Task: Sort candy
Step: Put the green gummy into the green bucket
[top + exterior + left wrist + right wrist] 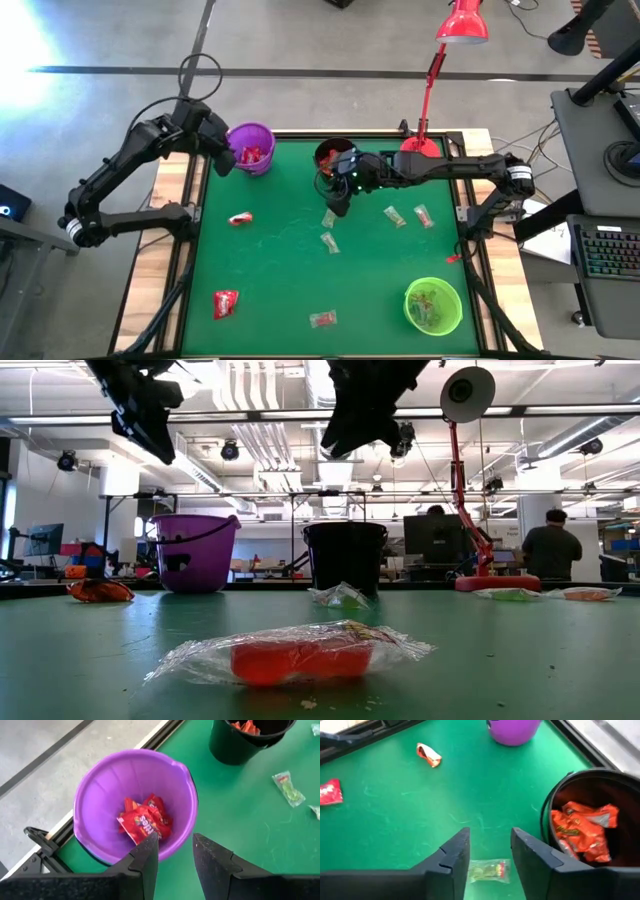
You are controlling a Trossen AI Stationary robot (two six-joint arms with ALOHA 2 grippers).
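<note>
Hovering beside the purple cup [134, 800], left gripper [176, 851] fingers apart, empty; right gripper [490, 851] fingers apart, empty beside the black cup [592, 815]. Candy [329, 241] scattered mid-tabletop and toward the near edge. Risk: slippery cellophane skidding from closing fingers; cup knocked.

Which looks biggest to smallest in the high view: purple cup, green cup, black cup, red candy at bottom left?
1. green cup
2. purple cup
3. red candy, clearly smallest

The black cup is partly covered by the right arm, so it can't be ranked; the part showing looks close to the purple cup.
</note>
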